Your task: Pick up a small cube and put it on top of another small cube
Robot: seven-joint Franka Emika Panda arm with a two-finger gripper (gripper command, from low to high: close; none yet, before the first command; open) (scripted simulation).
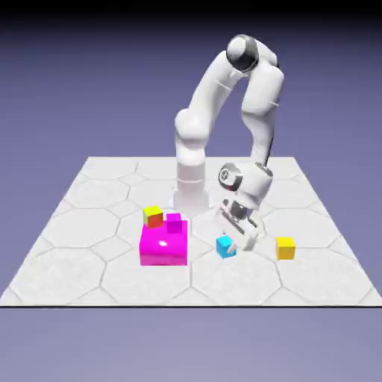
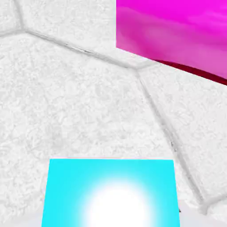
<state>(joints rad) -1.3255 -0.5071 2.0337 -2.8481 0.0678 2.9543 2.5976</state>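
The small cube (image 1: 224, 247) is plain cyan and is held just above the white table at the exterior view's middle right. My gripper (image 1: 230, 242) is down at it, tilted, with its jaws shut on the cube's sides. In the hand view the small cube (image 2: 110, 195) fills the bottom middle and hides both fingertips. A small magenta cube (image 1: 174, 222) and a small yellow-topped cube (image 1: 153, 216) rest on the big magenta block (image 1: 163, 248) to the exterior view's left. Another small yellow cube (image 1: 285, 248) lies on the table to the right of the gripper.
The big magenta block (image 2: 177, 35) shows at the hand view's top right, a short way from the cyan cube. The white hex-tiled table (image 1: 89, 261) spreads all around, and the robot's base column (image 1: 189, 179) stands behind the block.
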